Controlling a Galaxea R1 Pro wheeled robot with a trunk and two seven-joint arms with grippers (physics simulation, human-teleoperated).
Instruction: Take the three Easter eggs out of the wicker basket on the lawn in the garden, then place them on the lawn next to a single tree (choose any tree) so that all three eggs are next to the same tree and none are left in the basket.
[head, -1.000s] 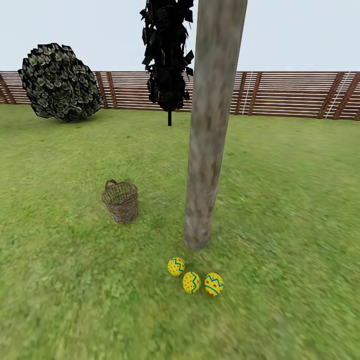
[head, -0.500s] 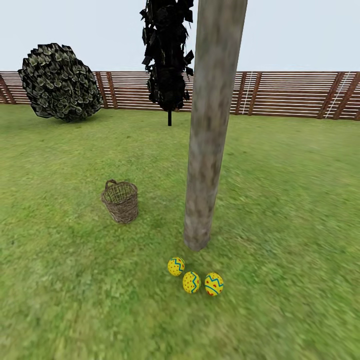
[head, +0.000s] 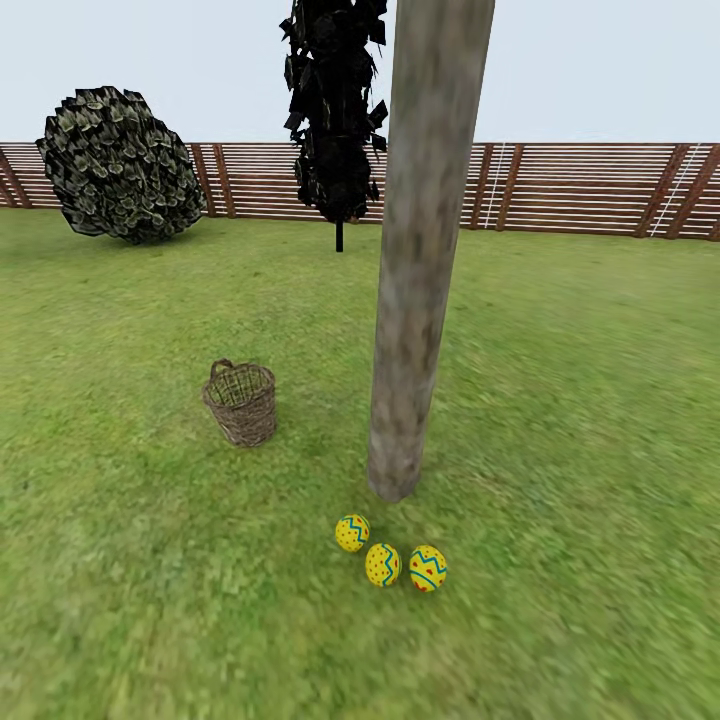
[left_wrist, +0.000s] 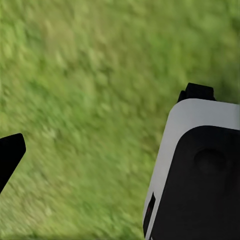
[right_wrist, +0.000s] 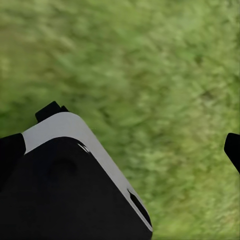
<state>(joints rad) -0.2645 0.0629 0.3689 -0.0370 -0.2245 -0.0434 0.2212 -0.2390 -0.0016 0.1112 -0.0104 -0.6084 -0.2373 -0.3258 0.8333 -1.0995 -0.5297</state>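
You see a woven-twig basket (head: 241, 402), rough grey bark on the trunk (head: 415, 300), smooth painted eggs (head: 384, 564), mottled matt grass (head: 560, 400), a slatted wood fence (head: 580, 188).

A wooden slat fence (head: 580, 188) with reddish-brown posts runs across the far edge of the garden. A round, grey-green bush (head: 118, 165) stands before it at the left, a narrow black conifer (head: 336, 110) nearer the middle, under pale sky (head: 600, 70)
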